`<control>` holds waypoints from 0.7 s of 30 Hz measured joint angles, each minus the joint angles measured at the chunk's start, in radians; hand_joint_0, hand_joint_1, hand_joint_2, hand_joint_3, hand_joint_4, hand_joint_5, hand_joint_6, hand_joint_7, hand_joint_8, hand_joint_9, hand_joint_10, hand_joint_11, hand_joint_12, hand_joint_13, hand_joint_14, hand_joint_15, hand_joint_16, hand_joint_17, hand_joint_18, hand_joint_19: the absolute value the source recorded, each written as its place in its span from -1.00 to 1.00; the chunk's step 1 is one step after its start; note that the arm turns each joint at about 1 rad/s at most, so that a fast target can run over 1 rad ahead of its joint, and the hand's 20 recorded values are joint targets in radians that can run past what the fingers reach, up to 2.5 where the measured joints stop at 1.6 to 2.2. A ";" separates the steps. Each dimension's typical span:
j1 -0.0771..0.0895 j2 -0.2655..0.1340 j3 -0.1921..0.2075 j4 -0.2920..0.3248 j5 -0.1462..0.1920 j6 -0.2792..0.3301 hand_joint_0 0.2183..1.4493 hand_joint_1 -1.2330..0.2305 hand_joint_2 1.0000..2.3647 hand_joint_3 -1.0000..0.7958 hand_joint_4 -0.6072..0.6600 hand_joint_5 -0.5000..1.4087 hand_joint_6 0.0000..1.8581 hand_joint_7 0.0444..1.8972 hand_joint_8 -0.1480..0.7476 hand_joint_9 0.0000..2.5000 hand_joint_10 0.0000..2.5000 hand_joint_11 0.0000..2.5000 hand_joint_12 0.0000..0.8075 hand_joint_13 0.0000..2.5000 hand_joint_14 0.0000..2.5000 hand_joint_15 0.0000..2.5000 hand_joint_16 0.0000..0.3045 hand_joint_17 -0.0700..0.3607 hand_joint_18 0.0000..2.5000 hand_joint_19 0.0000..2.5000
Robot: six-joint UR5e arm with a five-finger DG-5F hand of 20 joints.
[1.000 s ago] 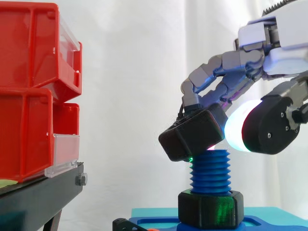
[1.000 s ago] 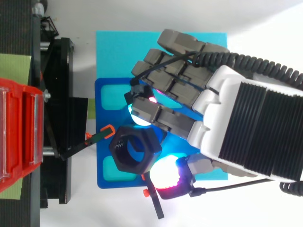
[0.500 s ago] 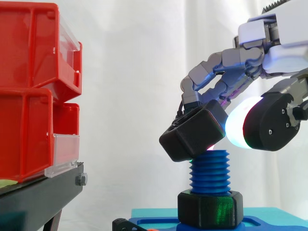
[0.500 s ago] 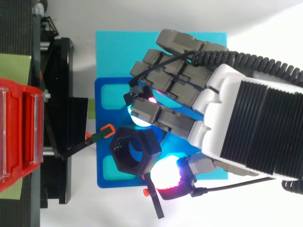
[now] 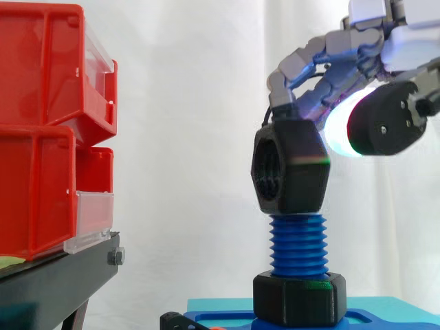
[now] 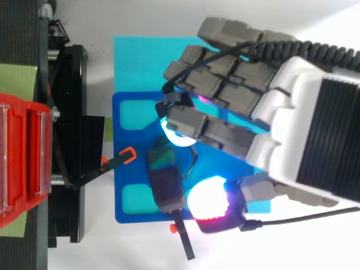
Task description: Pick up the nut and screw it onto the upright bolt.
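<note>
The red bins (image 5: 48,130) sit well apart on the left. The nut (image 5: 292,168) is right at the top of the upright blue bolt (image 5: 298,244), standing on edge with its hole facing the bins, and the curled fingers (image 5: 313,65) and thumb of the hand (image 5: 385,120) pinch it. I judge this to be the seating step: next I must tip the nut flat over the bolt, then lower and turn it.

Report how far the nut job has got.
Done: the nut is lifted, pinched in the hand's fingers. In hand: it stands on edge at the top of the blue bolt, hole facing sideways. Left: level it, seat it, screw it down.
</note>
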 measured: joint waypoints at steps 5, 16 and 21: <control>-0.006 0.022 0.000 -0.030 0.000 0.000 -0.41 -0.02 -1.00 -0.44 0.33 -0.62 -0.34 0.18 -0.05 -0.43 -1.00 -0.88 -0.22 -0.48 -1.00 -0.97 -0.76 -0.29 -0.58 -0.90; -0.010 0.057 0.000 -0.088 0.000 -0.003 -0.42 -0.02 -1.00 -0.44 0.34 -0.62 -0.39 0.22 -0.05 -0.43 -1.00 -0.87 -0.22 -0.48 -1.00 -0.97 -0.76 -0.29 -0.58 -0.90; -0.010 0.057 0.000 -0.093 0.002 -0.003 -0.43 -0.03 -1.00 -0.44 0.35 -0.61 -0.44 0.28 -0.05 -0.43 -1.00 -0.88 -0.22 -0.49 -1.00 -0.97 -0.76 -0.29 -0.58 -0.90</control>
